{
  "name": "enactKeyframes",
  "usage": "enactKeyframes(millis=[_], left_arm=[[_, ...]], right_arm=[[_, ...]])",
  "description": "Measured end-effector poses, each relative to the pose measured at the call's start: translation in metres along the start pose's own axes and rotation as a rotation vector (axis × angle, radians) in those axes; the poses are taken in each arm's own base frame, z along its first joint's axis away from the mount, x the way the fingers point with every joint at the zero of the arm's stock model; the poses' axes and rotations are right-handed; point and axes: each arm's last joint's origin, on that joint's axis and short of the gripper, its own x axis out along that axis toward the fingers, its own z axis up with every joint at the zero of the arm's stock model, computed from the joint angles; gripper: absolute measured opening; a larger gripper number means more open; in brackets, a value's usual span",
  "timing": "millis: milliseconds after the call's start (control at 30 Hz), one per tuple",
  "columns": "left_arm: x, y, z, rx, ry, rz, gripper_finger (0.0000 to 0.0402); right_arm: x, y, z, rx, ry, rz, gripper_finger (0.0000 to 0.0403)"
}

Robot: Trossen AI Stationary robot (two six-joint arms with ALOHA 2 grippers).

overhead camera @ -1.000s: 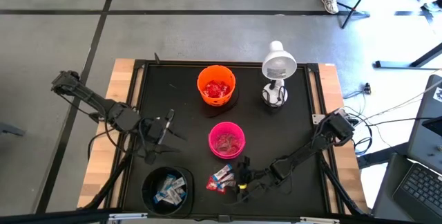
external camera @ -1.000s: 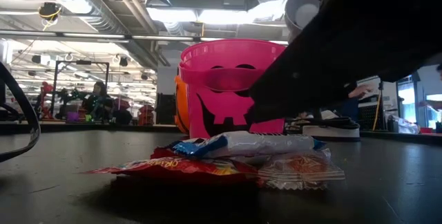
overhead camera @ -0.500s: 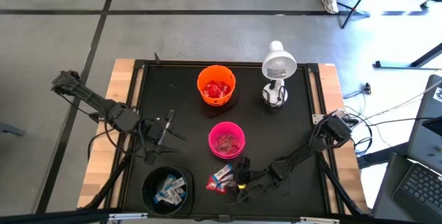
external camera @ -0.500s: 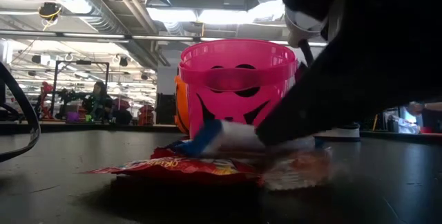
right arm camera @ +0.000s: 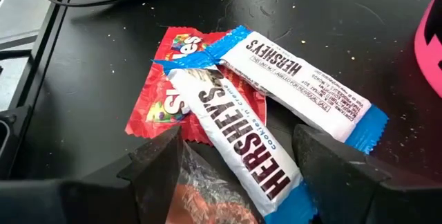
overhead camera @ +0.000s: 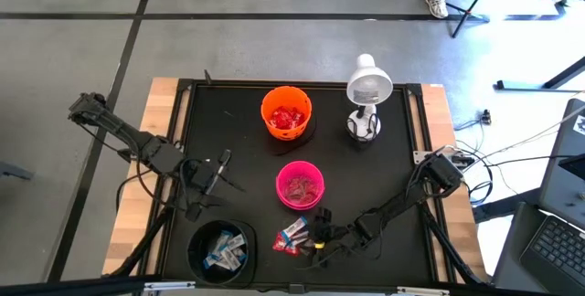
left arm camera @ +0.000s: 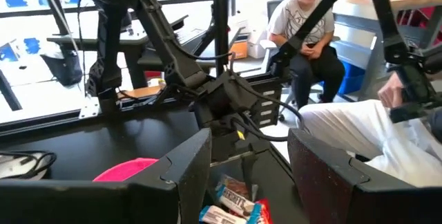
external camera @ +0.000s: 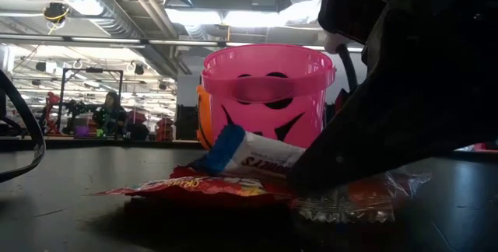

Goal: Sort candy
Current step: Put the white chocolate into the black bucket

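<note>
My right hand (right arm camera: 235, 175), fingers apart, straddles stacked blue-and-white candy bars (right arm camera: 238, 137) at the table's (overhead camera: 384, 163) six o'clock; closing may pinch the red packet (right arm camera: 162, 96) too.

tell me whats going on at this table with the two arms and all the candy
The robot is sorting candy into bowls. The right gripper is down at the small loose pile near the table's front edge, fingers open on either side of a white-and-blue bar, not yet closed on it. The left gripper hovers open above the table, beside the black bowl of blue-and-white bars. The orange bowl holds red pieces and the pink bowl pinkish ones.
</note>
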Motion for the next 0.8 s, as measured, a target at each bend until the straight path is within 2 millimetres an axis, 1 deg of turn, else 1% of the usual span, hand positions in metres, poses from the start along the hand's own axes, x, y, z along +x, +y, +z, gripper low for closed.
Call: enactKeyframes(millis=[233,333,433,667,800], left_arm=[[-0.0002,-0.0007,-0.0008,0.002,0.008,0.009,0.0183],[-0.0002,-0.0007,-0.0008,0.002,0.008,0.009,0.0183],[-0.0002,-0.0007,-0.0009,0.002,0.008,0.009,0.0183],[-0.0002,-0.0007,-0.0008,0.002,0.008,0.009,0.0183],[-0.0002,-0.0007,-0.0008,0.002,0.008,0.009,0.0183]], right_arm=[[0.0,-0.0003,-0.0004,-0.003,0.004,-0.002,0.0277],[0.0,-0.0008,-0.001,-0.007,0.011,-0.008,0.0264],[0.0,-0.0015,-0.0017,-0.012,0.017,-0.018,0.0234],[-0.0001,-0.0023,-0.0025,-0.016,0.021,-0.026,0.0148],[0.0001,-0.0025,-0.0026,-0.017,0.022,-0.027,0.011]])
